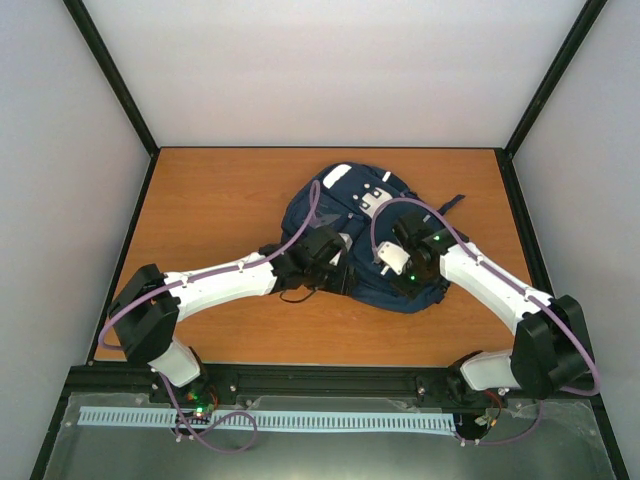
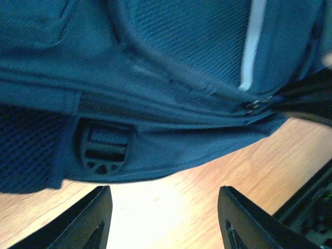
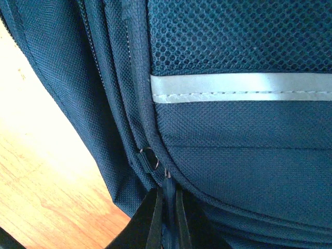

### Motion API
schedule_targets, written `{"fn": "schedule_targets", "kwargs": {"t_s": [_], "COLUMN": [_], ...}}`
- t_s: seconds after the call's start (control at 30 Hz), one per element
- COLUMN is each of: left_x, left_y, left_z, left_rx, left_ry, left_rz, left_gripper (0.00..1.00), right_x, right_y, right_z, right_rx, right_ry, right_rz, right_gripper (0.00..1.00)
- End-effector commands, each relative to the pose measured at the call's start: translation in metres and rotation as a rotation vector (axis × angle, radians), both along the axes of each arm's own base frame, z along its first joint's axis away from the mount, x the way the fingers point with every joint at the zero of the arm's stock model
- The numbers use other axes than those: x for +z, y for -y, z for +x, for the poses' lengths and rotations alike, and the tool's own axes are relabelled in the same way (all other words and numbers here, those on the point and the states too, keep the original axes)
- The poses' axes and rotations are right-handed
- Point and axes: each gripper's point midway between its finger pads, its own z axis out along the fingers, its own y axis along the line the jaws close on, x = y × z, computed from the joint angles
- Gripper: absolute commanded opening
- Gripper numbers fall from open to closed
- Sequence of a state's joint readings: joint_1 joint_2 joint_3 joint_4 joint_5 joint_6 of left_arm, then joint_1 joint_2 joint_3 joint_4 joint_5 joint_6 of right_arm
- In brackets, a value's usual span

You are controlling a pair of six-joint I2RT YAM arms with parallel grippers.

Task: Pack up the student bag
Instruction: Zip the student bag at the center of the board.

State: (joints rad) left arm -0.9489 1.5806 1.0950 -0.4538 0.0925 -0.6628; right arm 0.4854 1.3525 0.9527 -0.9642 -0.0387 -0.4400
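Left gripper [image 2: 163, 193] fingers apart beside the student bag [image 1: 342, 203], right gripper [image 3: 167, 223] pinched on its zipper pull [image 3: 168, 185].

No words, numbers or brand names can be read in any view. The white patch [image 1: 377, 198] on the far side of the student bag [image 1: 335, 200] has small dark marks on it, but they are too small to tell.
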Motion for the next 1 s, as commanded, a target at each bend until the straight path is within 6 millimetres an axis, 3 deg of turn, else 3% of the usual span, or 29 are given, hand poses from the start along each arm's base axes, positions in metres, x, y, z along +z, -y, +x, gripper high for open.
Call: {"fn": "schedule_targets", "kwargs": {"t_s": [0.0,0.13,0.43,0.8,0.97], "left_x": [0.041,0.041,0.009,0.003,-0.001], "left_y": [0.031,0.047,0.066,0.106,0.115], "left_z": [0.012,0.023,0.029,0.030,0.030], "left_rx": [0.092,0.231,0.446,0.395,0.389], "left_ry": [-0.025,-0.128,-0.352,-0.421,-0.438], "left_rz": [-0.247,-0.359,-0.468,-0.528,-0.534], "left_gripper": [0.60,0.62,0.54,0.48,0.37], "right_x": [0.005,0.012,0.018,0.019,0.016], "right_y": [0.001,-0.001,0.001,-0.007,-0.010], "right_z": [0.003,0.003,-0.002,-0.013,-0.021], "right_rx": [0.015,0.024,0.035,0.095,0.124], "right_ry": [0.045,0.070,0.106,0.072,0.040], "right_rz": [0.000,0.022,0.040,0.090,0.107], "right_gripper": [0.03,0.03,0.03,0.03,0.03]}}
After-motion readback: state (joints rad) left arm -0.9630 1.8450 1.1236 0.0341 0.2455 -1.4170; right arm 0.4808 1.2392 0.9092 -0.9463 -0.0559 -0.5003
